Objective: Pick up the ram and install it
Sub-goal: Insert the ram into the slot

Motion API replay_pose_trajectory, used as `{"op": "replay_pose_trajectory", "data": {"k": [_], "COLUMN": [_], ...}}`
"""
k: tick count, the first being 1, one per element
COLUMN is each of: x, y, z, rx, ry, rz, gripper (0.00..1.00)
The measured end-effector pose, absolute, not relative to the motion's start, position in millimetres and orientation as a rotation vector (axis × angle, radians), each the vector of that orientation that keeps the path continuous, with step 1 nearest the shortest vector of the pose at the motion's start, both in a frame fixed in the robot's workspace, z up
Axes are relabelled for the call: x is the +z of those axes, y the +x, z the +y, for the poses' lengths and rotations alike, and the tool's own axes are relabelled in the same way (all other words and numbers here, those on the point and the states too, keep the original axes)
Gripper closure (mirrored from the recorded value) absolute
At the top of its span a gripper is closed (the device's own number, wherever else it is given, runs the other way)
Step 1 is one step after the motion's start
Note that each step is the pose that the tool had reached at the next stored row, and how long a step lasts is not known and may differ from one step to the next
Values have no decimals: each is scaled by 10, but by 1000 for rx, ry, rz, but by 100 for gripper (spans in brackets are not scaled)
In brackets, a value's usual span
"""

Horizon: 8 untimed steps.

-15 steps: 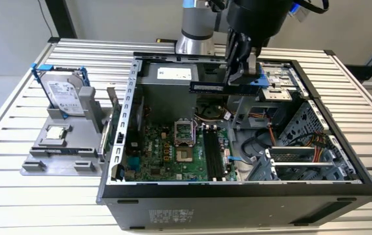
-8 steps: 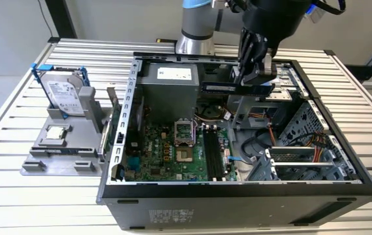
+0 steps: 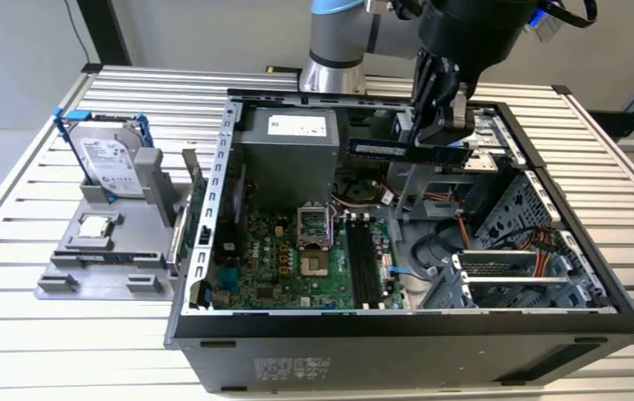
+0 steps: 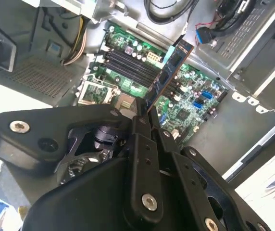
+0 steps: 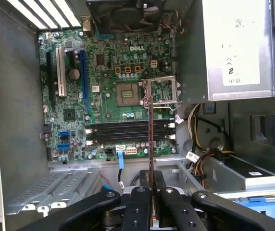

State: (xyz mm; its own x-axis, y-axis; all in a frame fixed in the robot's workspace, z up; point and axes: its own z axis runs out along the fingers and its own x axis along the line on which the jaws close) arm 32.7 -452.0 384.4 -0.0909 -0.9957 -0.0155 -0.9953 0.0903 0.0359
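Observation:
The ram (image 3: 395,149) is a long dark stick held level in the air above the open computer case (image 3: 222,209), over its back part near the power supply. My gripper (image 3: 447,134) is shut on the end of the stick toward the exterior view's right. In the second wrist view the ram (image 4: 171,67) juts out from my gripper (image 4: 144,114) over the green motherboard. In the first wrist view the ram (image 5: 150,134) is edge-on, a thin line rising from my gripper (image 5: 152,190) across the black memory slots (image 5: 128,132). The memory slots (image 3: 363,263) hold no stick.
A silver power supply (image 3: 289,150) sits at the back of the case, a drive cage (image 3: 517,267) with orange cables on the exterior view's right. The processor socket (image 3: 314,242) stands open. On the exterior view's left a grey fixture holds a blue-framed hard drive (image 3: 110,159) and a square chip (image 3: 93,224).

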Motion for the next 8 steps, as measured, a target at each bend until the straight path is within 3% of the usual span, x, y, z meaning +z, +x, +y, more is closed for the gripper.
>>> {"op": "replay_pose_trajectory", "data": {"k": [8], "x": [3845], "y": [327], "z": [-4526], "rx": [-60], "ry": [2110], "rz": [-2311], "gripper": [100]}}
